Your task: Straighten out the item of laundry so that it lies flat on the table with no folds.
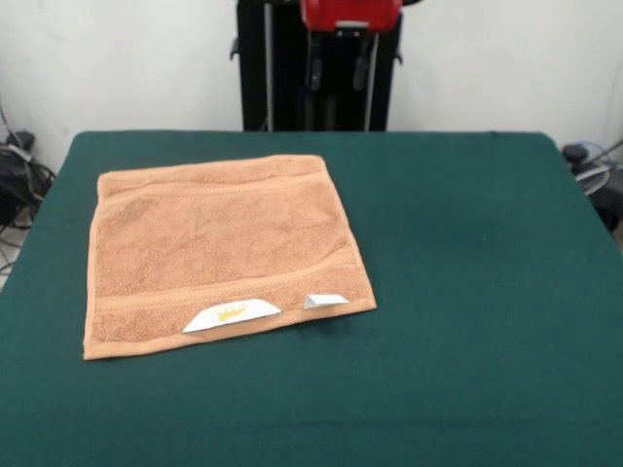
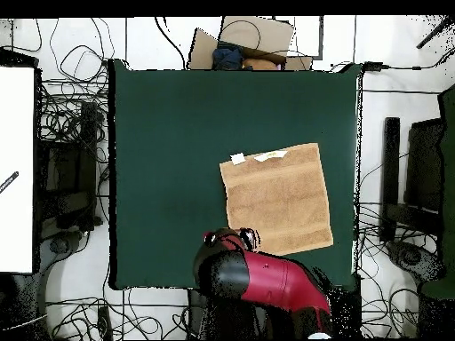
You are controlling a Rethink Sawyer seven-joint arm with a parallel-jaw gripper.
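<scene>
- The table point(image 1: 467, 292) was the biggest thing there, its dark green top spreading far beyond anything on it.
- My arm point(image 2: 267, 277) was drawn back at the six o'clock edge of the overhead view, red and black, hanging over the table's rim; from the front only its red underside showed at twelve o'clock.
- The towel point(image 1: 219, 248) lay spread on the table, toward nine o'clock of the table's middle in the front view, and toward four o'clock in the overhead view, just beside my arm's end.
- It looked flat to me, four corners out and no fold I could make out, so I judged the job about done.
- The woven border band point(image 1: 224, 292) ran along the towel's six o'clock edge in the front view.
- The larger white tag point(image 1: 232, 314), with its yellow mark, sat on that edge; the smaller white tag point(image 1: 325, 301) sat at three o'clock of it, tilted up a little.
- My gripper point(image 2: 233, 240) was near the towel's closest corner, and it was wide open.
- My worry: if I swung out low, I could snag that corner and drag a fresh fold in; a raised tag could flip under too.
</scene>
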